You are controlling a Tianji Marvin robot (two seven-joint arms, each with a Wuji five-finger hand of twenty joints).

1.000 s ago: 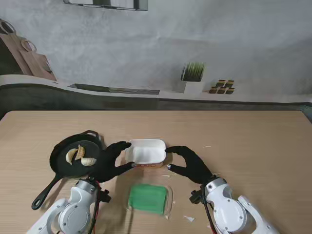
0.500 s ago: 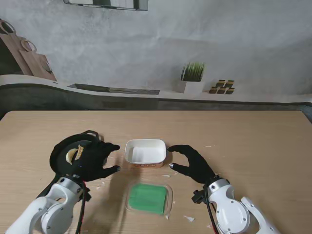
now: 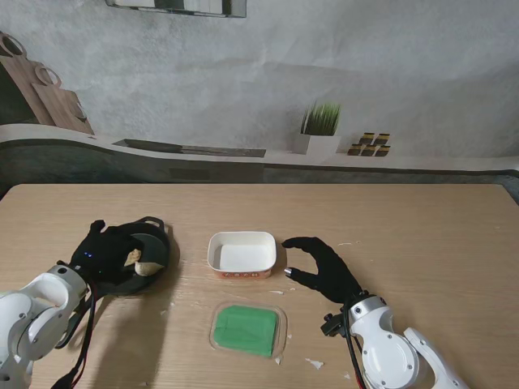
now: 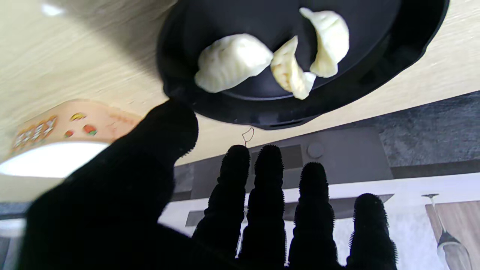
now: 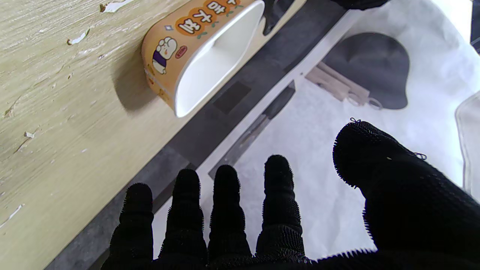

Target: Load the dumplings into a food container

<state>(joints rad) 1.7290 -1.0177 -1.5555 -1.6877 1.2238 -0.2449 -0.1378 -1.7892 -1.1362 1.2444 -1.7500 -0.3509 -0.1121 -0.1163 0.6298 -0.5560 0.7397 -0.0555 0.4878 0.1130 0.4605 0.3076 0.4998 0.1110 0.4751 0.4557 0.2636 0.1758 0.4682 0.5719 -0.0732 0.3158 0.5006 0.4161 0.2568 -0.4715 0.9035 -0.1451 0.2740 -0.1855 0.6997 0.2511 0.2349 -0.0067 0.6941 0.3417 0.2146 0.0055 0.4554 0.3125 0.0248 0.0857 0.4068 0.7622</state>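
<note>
A black skillet [image 3: 156, 243] sits at the table's left with three pale dumplings [image 4: 232, 62] in it, clear in the left wrist view. My left hand [image 3: 105, 253] hovers over the pan, fingers spread and holding nothing; it hides part of the dumplings from the stand view, where only two dumplings peek out. The white paper container [image 3: 242, 254] with orange printed sides [image 5: 168, 48] stands empty at the middle. My right hand [image 3: 324, 267] rests just right of the container, open, not touching it.
A green lid [image 3: 246, 329] in clear wrap lies nearer to me than the container. Small white scraps [image 3: 315, 364] dot the wood. The skillet's handle runs toward me under my left arm. A counter with a plant [image 3: 320, 121] lies beyond the table.
My left hand has left the container's left side and swung left over the skillet. The right hand has drawn back slightly from the container's right rim.
</note>
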